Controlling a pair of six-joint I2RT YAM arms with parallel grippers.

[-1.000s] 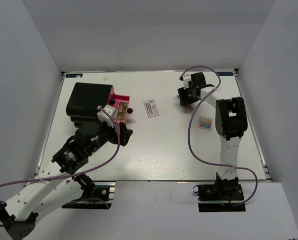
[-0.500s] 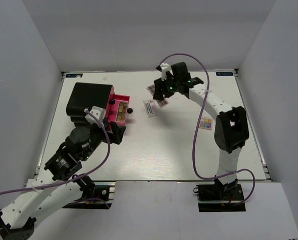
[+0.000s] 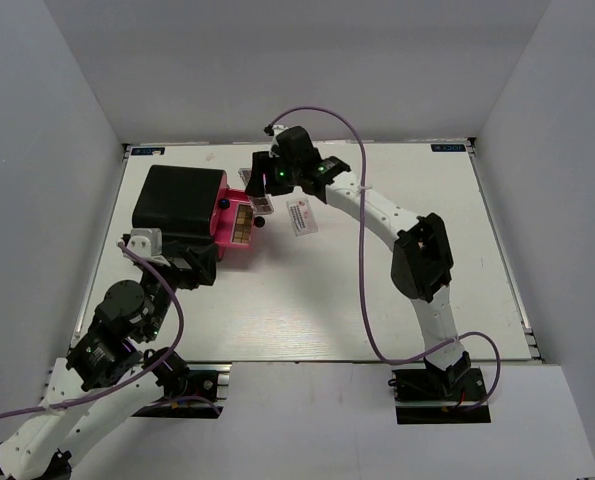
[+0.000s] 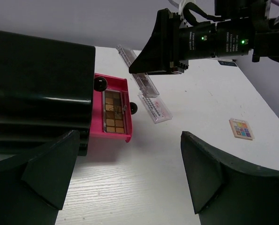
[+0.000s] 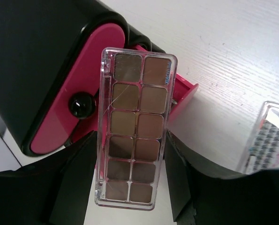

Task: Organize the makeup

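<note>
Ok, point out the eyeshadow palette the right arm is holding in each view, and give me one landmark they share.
Top external: the held palette is a pale sliver in the upper middle.
Left wrist: it is seen edge-on, slanting through the upper centre.
Right wrist: it is seen face-on, filling the centre.
Shared landmark: the black-and-pink case lies to the palette's left in every view.

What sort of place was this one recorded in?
Probably a robotics lab cell: a white table boxed in by plain panels, a left arm and right arm mounted at its edge, and a staged eyeshadow palette.
</note>
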